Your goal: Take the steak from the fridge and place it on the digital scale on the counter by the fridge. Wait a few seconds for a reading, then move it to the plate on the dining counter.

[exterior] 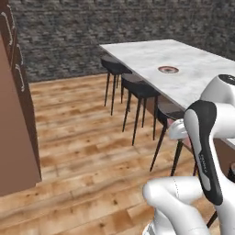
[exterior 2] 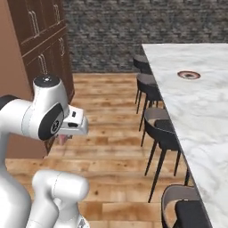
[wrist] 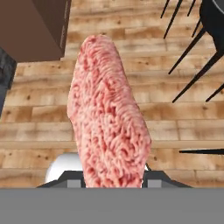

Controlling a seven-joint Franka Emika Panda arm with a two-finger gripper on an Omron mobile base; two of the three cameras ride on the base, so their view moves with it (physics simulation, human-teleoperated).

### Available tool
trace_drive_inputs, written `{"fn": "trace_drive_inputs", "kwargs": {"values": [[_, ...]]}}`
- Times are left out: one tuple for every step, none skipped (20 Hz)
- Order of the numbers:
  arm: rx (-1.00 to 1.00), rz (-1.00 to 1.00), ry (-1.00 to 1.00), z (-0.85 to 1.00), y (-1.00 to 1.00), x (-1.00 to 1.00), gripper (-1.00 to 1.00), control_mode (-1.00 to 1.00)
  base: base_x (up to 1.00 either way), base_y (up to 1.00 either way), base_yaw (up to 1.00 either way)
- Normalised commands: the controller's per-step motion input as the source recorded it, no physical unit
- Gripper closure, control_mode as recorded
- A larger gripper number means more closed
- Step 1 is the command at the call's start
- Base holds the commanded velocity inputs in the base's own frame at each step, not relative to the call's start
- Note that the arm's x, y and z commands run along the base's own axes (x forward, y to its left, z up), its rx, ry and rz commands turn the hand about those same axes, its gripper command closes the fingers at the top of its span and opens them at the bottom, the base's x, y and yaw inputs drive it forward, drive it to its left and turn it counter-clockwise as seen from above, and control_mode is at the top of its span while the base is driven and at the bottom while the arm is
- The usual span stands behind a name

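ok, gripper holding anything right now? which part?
Yes, the steak. The gripper grips it by one end; the rest sticks out ahead over the wooden floor.

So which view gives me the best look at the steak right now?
The hand view: the steak stands large and unobstructed, its base down at the gripper, over wood floor. The right base view shows just a pink sliver under the hand; the left base view a pink edge behind the arm.

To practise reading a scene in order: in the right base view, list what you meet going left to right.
Dark brown wooden cabinets → white robot arm → row of dark stools → long white marble dining counter bearing the small round reddish-brown-rimmed plate.
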Motion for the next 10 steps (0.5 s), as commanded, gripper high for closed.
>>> {"fn": "trace_drive_inputs", "kwargs": {"values": [[0.0,0.0,0.0,0.0,0.0,0.0,1.0,1.0,1.0,0.14,-0.03],[0.0,0.0,0.0,0.0,0.0,0.0,1.0,1.0,1.0,0.18,-0.11],[0.0,0.0,0.0,0.0,0.0,0.0,1.0,1.0,1.0,0.18,-0.17],[0.0,0.0,0.0,0.0,0.0,0.0,1.0,1.0,1.0,0.17,-0.2],[0.0,0.0,0.0,0.0,0.0,0.0,1.0,1.0,1.0,0.17,-0.21],[0.0,0.0,0.0,0.0,0.0,0.0,1.0,1.0,1.0,0.19,-0.22],[0.0,0.0,0.0,0.0,0.0,0.0,1.0,1.0,1.0,0.19,-0.23],[0.0,0.0,0.0,0.0,0.0,0.0,1.0,1.0,1.0,0.2,-0.24],[0.0,0.0,0.0,0.0,0.0,0.0,1.0,1.0,1.0,0.21,-0.24],[0.0,0.0,0.0,0.0,0.0,0.0,1.0,1.0,1.0,0.21,-0.24]]}}
